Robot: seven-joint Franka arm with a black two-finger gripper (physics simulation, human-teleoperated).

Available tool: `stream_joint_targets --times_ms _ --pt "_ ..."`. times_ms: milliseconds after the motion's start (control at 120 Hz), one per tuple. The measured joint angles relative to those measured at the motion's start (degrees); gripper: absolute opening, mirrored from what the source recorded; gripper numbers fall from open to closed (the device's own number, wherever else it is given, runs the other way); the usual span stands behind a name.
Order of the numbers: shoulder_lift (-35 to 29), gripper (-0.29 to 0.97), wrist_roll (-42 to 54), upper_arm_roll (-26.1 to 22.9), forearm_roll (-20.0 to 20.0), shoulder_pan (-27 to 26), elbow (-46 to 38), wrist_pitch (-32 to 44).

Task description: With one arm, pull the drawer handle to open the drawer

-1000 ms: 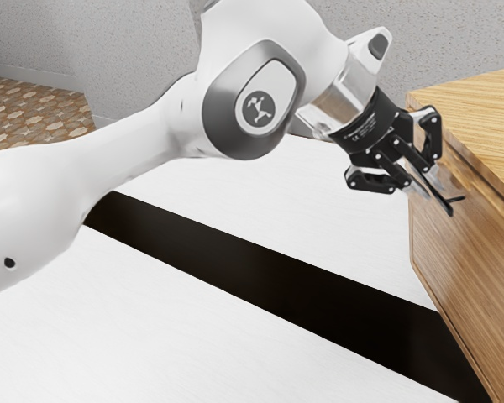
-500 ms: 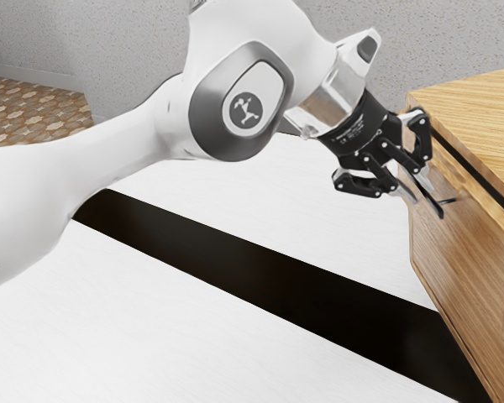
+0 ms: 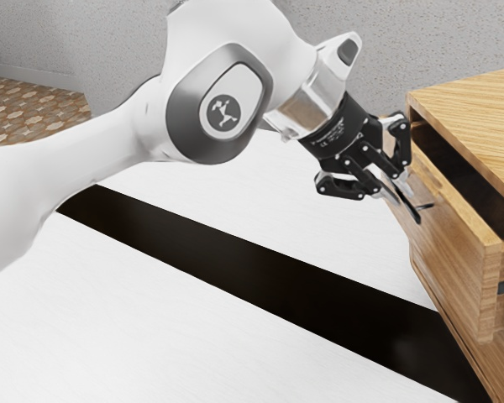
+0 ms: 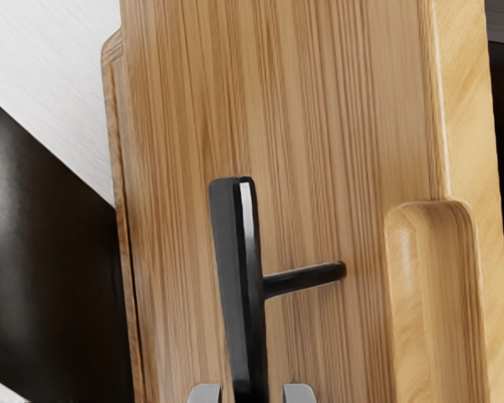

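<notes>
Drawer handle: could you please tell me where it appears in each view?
Exterior view: the drawer handle is a thin black bar at the gripper, right of centre, on the pulled-out drawer front.
Wrist view: the drawer handle is a black bar held off the drawer front by a short stem.
Shared landmark: the wooden drawer front.

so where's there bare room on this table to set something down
The widest bare patch is the white table top on the near side of the black stripe; a second white strip lies between the stripe and the wall. Crowded at the cabinet: the gripper is at the handle of the partly open drawer.
</notes>
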Motion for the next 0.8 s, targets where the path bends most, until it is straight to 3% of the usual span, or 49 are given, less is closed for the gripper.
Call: stream_joint_targets --times_ms 483,533,683,800 --pt "-7.37 -0.01 -0.26 2.25 0.04 -0.47 -8.26 -0.01" --pt "-7.89 -0.01 -0.29 5.19 0.04 -3.27 -8.80 -0.01" --pt "-9.54 -0.01 -0.36 26.97 0.13 -25.28 -10.24 0.16" --pt "-11.10 -0.01 -0.43 31.18 0.46 -30.06 -12.06 0.48"
